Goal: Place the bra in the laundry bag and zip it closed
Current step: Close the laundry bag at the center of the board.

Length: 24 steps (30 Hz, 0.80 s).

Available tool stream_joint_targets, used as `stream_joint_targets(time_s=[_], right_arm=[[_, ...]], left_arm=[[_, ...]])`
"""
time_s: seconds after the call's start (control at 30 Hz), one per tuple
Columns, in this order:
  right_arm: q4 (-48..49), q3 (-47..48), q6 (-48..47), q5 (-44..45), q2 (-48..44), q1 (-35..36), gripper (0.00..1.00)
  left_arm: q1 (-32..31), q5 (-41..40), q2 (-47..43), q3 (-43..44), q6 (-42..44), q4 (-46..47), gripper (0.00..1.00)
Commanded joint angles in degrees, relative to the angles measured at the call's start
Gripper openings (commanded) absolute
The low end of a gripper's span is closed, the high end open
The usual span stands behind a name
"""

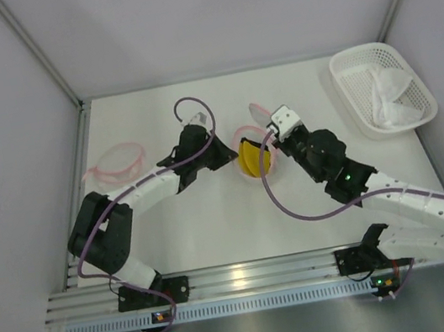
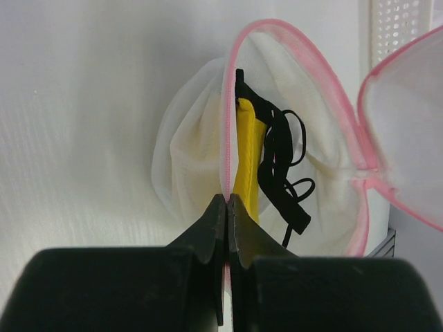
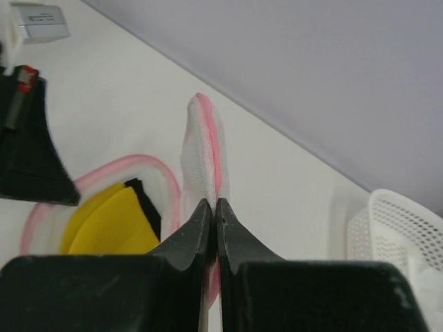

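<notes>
Both arms stretch from the near edge toward the middle of the counter (image 1: pixel 215 227), meeting at the laundry bag (image 2: pixel 187 159). The left tool (image 2: pixel 226 200) is clamped on the bag's pink rim from the left. The right tool (image 3: pixel 213 204) pinches the raised lid flap (image 3: pixel 204 149) from the right. The yellow bra (image 2: pixel 246 159), black straps trailing, sits inside the open bag.
</notes>
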Motion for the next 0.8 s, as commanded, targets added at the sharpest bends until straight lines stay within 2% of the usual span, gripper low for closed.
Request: stream_joint_targets(time_s=[0.0,0.13,0.27,0.4,0.5,0.53,0.57,0.63,0.67,0.77], right_arm=[[1.2,2.2,8.0,-12.0,2.5,1.1,0.00],[-0.5,2.3,10.1,-11.4,6.0,2.5,0.00],[-0.3,2.0,10.7,-9.4,8.5,5.2,0.00],[0.4,4.1,8.0,1.0,11.3,10.5,0.00],[-2.1,7.6,4.6,5.5,14.2,13.2,0.01],[-3.5,8.8,4.5,5.4,15.2,13.6,0.08],[-4.5,10.7,5.8,4.9,15.7,14.0,0.32],[-8.7,12.1,8.6,-1.5,15.0,14.6,0.53],[-9.5,12.7,12.1,-5.7,14.3,14.3,0.70],[-14.3,14.4,18.9,-11.2,11.3,13.5,0.97]], left_arm=[[-0.2,-1.5,-0.5,-0.8,-0.3,4.0,0.00],[-0.2,2.0,0.4,-2.3,-0.4,8.0,0.00],[-0.2,3.5,1.1,-2.2,-0.3,8.1,0.00],[-0.2,4.0,0.7,-2.7,-0.6,8.1,0.00],[-0.2,2.8,-0.7,-3.4,-2.0,7.7,0.00],[-0.2,2.2,-1.5,-3.3,-2.2,6.8,0.00],[-0.2,1.5,-2.0,-3.3,-2.3,6.0,0.00],[-0.2,-1.7,-3.3,-3.3,-2.1,3.0,0.00],[-0.2,-3.0,-3.7,-3.5,-0.9,2.3,0.00],[0.2,-5.2,-5.1,-5.3,0.4,1.3,0.00]])
